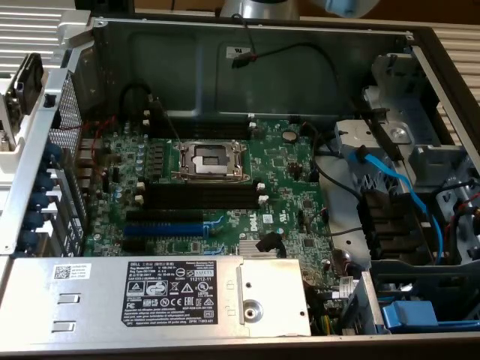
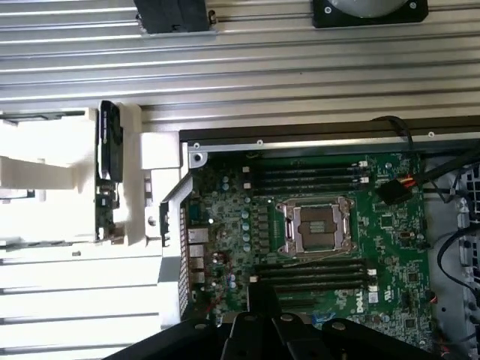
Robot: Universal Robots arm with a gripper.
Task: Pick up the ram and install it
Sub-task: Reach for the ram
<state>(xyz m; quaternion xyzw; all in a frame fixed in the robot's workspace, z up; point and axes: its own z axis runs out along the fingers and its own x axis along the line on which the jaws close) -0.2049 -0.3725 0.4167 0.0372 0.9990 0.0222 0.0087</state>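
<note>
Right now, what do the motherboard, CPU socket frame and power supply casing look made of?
Motherboard: green coated circuit board, slightly glossy, with soldered parts; likely fibreglass laminate.
CPU socket frame: bright bare metal, judging by its shiny silver edges; probably steel.
Power supply casing: dull grey sheet metal, flat folded panels with printed stickers; alloy unclear.

Gripper cut off at edge, power supply label print unreadable

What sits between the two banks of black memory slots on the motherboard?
The CPU socket with its metal frame lies between one slot bank and the other bank, plain in the wrist view.
</note>
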